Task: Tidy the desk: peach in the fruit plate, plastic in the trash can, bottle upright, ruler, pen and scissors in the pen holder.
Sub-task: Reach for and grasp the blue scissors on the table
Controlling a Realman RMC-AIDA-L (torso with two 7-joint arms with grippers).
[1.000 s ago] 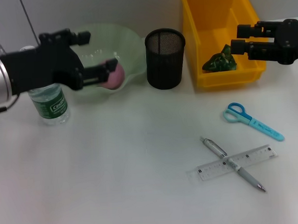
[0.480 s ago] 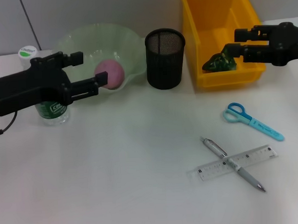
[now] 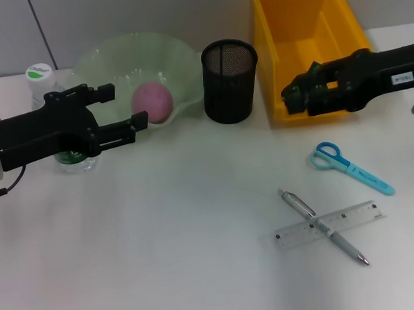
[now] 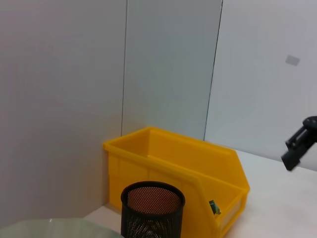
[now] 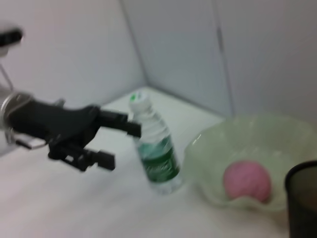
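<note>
The pink peach (image 3: 153, 101) lies in the pale green fruit plate (image 3: 181, 59), also seen from the right wrist as peach (image 5: 247, 179) in plate (image 5: 208, 148). My left gripper (image 3: 120, 105) is open and empty just left of the plate. Behind that arm the bottle (image 3: 39, 73) stands upright. My right gripper (image 3: 298, 96) is open over the front wall of the yellow trash can (image 3: 283, 26). A bit of green plastic (image 4: 214, 207) shows inside the can. The blue scissors (image 3: 350, 165), pen (image 3: 296, 204) and clear ruler (image 3: 359, 214) lie on the desk; the ruler crosses the pen.
The black mesh pen holder (image 3: 230, 81) stands between plate and trash can. A grey wall runs close behind them. White desk surface stretches across the front and middle, left of the pen and ruler.
My left gripper drew back from the plate, leaving the peach in it and uncovering the bottle. My right gripper moved left and down to the can's front edge, now covering the plastic.
</note>
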